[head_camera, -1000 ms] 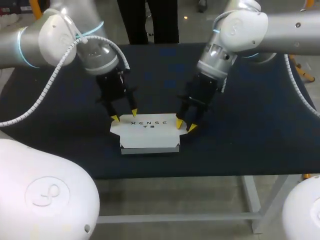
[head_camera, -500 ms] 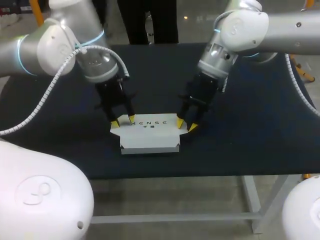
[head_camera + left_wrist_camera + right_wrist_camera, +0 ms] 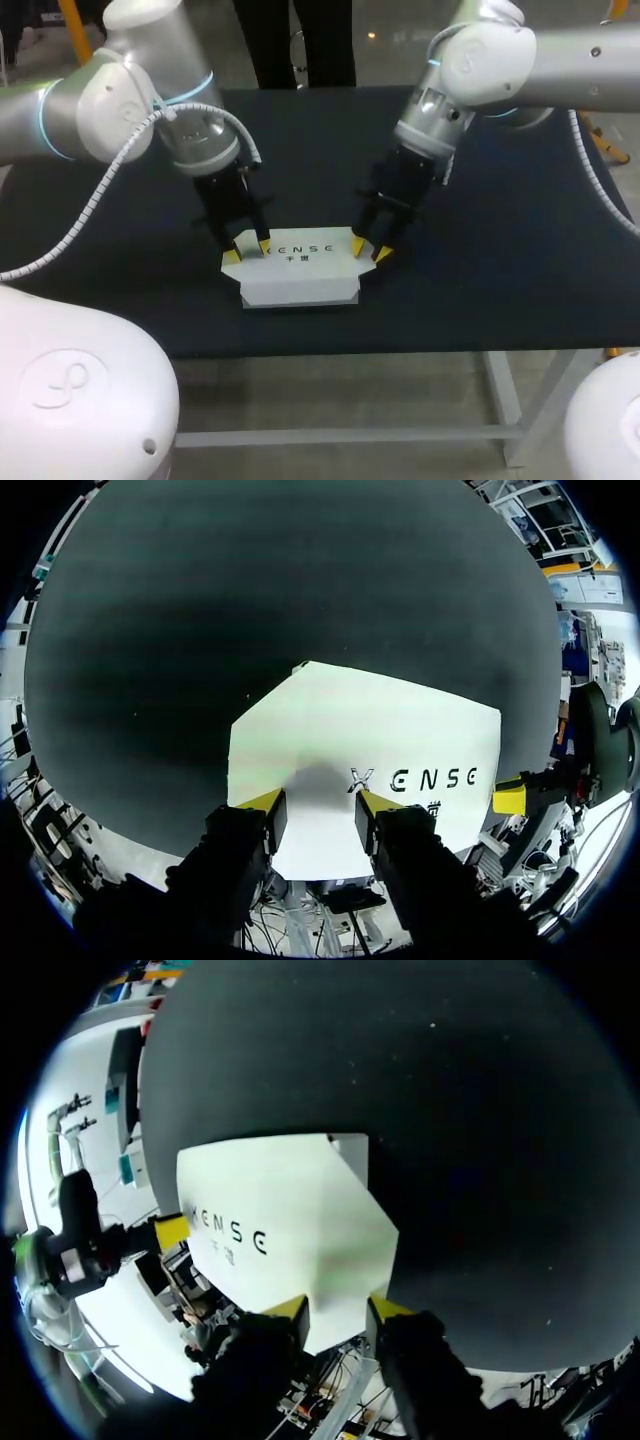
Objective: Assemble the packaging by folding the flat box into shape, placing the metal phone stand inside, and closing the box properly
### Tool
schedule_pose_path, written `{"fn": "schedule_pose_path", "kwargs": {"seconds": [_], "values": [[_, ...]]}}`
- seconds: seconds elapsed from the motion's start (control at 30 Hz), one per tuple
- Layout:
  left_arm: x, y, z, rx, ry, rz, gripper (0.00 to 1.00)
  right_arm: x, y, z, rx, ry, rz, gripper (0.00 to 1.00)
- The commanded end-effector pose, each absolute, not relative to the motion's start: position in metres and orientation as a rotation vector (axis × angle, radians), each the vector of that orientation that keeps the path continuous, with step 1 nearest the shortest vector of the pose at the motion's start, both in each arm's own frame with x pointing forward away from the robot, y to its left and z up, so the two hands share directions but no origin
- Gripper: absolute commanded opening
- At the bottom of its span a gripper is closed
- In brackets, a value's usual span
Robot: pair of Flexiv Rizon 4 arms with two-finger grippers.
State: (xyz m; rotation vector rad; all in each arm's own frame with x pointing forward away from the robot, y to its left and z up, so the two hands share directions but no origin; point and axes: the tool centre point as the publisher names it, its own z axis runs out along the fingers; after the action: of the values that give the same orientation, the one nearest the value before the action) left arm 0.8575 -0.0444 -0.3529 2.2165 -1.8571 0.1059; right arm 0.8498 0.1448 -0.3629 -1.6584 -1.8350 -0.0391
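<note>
The white box (image 3: pixel 298 278) lay folded into shape near the front middle of the dark table (image 3: pixel 500 250); the metal phone stand was not visible in any view. The left gripper (image 3: pixel 248 251) stood at the box's far left corner and the right gripper (image 3: pixel 370 252) at its far right corner, each with fingers parted over the cardboard and clamping nothing discernible. In my judgement, this paired placement served to press the lid down evenly at both ends.

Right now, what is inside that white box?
The top panel of the white box covers its inside, so nothing there shows. No metal stand is visible on the table.
</note>
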Motion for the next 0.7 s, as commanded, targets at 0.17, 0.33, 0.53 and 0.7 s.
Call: {"fn": "schedule_pose_path", "kwargs": {"seconds": [0.17, 0.33, 0.53, 0.7], "values": [[0.854, -0.043, -0.357, 2.212, -1.863, 0.124, 0.47, 0.846, 0.154, -0.364, -1.671, -1.91, -0.085, 0.42], [0.855, -0.042, -0.36, 2.203, -1.857, 0.131, 0.47, 0.844, 0.154, -0.365, -1.666, -1.941, -0.13, 0.42], [0.853, -0.038, -0.362, 2.201, -1.857, 0.236, 0.53, 0.843, 0.153, -0.371, -1.684, -1.943, -0.169, 0.42], [0.853, -0.033, -0.366, 2.189, -1.865, 0.297, 0.49, 0.843, 0.154, -0.374, -1.682, -1.947, -0.189, 0.41]]}}
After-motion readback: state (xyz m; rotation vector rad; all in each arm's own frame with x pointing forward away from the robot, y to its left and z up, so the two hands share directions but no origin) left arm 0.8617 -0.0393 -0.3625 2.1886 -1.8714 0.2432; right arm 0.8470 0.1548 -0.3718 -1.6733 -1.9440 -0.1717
